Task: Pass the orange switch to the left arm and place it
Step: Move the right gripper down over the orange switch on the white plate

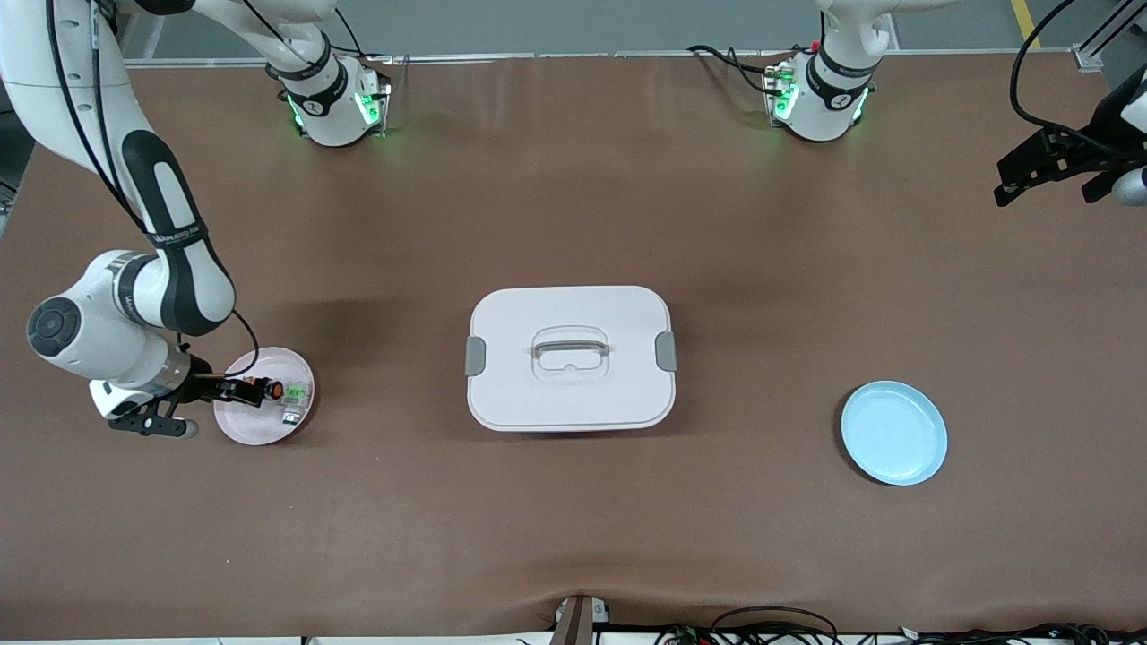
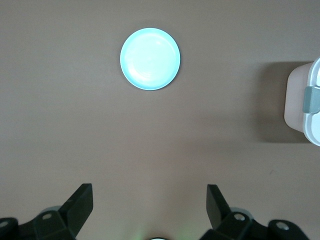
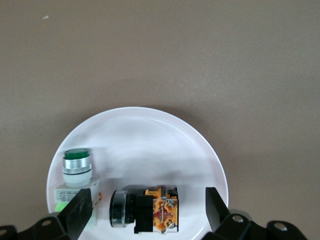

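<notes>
The orange switch (image 3: 147, 210) lies on its side on a pink plate (image 1: 260, 425) toward the right arm's end of the table, its black body and orange end (image 1: 271, 390) showing. My right gripper (image 3: 147, 199) is low over that plate and open, with one finger on each side of the switch and a gap at both. The white box (image 1: 571, 394) with grey latches stands mid-table. My left gripper (image 1: 1048, 177) hangs open and empty, high over the left arm's end of the table (image 2: 150, 197).
A green-and-silver switch (image 3: 76, 167) sits on the same pink plate (image 3: 150, 135), beside the orange one and close to one right finger. A blue plate (image 1: 893, 433) lies empty toward the left arm's end. The box's end (image 2: 306, 100) shows in the left wrist view.
</notes>
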`<action>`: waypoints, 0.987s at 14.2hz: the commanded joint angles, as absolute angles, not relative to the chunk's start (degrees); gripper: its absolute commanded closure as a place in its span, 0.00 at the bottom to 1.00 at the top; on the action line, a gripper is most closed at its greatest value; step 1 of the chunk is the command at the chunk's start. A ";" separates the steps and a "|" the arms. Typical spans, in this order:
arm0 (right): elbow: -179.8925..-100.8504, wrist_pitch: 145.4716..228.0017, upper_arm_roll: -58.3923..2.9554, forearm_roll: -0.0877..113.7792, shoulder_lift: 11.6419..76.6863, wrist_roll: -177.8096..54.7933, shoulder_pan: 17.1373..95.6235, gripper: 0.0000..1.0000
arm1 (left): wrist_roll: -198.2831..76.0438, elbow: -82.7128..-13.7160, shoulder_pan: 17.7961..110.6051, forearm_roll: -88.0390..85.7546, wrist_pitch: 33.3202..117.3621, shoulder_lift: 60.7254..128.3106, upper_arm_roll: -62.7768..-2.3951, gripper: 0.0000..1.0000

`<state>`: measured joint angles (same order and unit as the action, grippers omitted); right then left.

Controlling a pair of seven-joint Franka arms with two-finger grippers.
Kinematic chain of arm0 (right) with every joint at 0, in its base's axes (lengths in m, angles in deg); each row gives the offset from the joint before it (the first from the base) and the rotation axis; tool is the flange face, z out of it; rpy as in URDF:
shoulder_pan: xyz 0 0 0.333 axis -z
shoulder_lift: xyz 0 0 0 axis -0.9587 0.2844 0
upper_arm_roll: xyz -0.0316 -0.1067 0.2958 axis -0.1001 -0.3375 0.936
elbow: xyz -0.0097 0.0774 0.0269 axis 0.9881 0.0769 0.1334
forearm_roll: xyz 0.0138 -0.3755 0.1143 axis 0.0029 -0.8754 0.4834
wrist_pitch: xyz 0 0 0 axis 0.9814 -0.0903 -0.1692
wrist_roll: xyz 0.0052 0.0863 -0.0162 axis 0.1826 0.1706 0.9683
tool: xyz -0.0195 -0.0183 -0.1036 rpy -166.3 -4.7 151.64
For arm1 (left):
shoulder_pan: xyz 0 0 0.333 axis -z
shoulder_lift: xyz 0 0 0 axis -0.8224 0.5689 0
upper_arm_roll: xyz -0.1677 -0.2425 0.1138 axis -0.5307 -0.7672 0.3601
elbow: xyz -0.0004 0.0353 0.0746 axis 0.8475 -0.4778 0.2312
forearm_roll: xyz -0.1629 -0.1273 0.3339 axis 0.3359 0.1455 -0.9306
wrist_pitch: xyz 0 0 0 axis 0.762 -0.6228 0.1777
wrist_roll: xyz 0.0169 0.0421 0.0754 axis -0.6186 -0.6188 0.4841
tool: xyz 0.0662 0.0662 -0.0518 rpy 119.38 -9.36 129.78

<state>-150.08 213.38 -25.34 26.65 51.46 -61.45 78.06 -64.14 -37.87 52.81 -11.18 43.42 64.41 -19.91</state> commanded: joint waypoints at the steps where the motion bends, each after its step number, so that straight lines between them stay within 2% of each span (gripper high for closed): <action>1: -151.48 215.52 -25.26 27.91 51.99 -60.65 77.96 0.00 | -64.23 -37.09 53.04 -12.24 42.29 64.68 -20.32 0.00; 14: -152.26 215.43 -24.99 28.09 54.45 -60.65 77.70 0.00 | -65.29 -37.27 53.30 -12.16 42.29 64.77 -20.50 0.00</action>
<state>-151.75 214.90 -25.03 26.68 54.16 -61.45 77.73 -64.27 -37.89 53.22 -11.18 43.19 64.61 -20.24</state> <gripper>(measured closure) 0.000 0.000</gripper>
